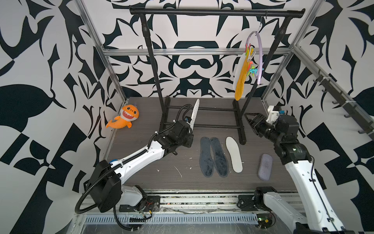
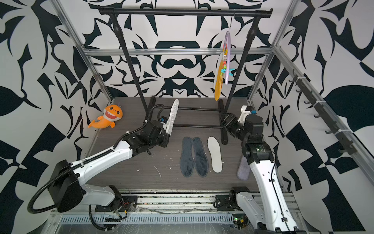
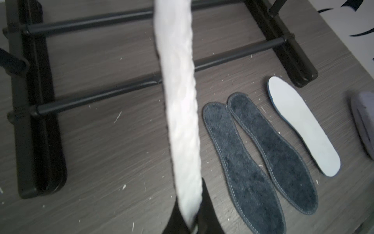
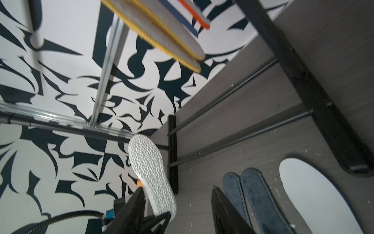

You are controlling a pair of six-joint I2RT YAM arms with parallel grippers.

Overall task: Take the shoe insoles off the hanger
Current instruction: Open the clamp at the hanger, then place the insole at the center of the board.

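The hanger (image 1: 260, 60) hangs at the right end of the rail (image 1: 216, 11) with insoles still pegged to it. In both top views I make out an orange insole (image 1: 240, 81) with a pale insole (image 1: 236, 75) behind it. My right wrist view shows two orange-edged soles side by side (image 4: 162, 30) and, past them, the edges of two more, one dark (image 4: 178, 14) and one orange-rimmed (image 4: 194, 14). So I judge about four are left to take off.

Three already lie flat on the tabletop (image 1: 141, 182): a pair of dark grey-blue insoles (image 1: 212, 157) touching along their sides, and a white insole (image 1: 234, 155) just beside them.

A fourth, a white textured insole (image 1: 194, 114), stands up out of my left gripper (image 1: 189, 125), which is clamped tight on its lower end above the tabletop, left of the laid-out row. It needs setting down.

My right gripper (image 1: 248, 118) is empty, its jaws partly apart, well below the hanger. By my reckoning I'm roughly halfway.
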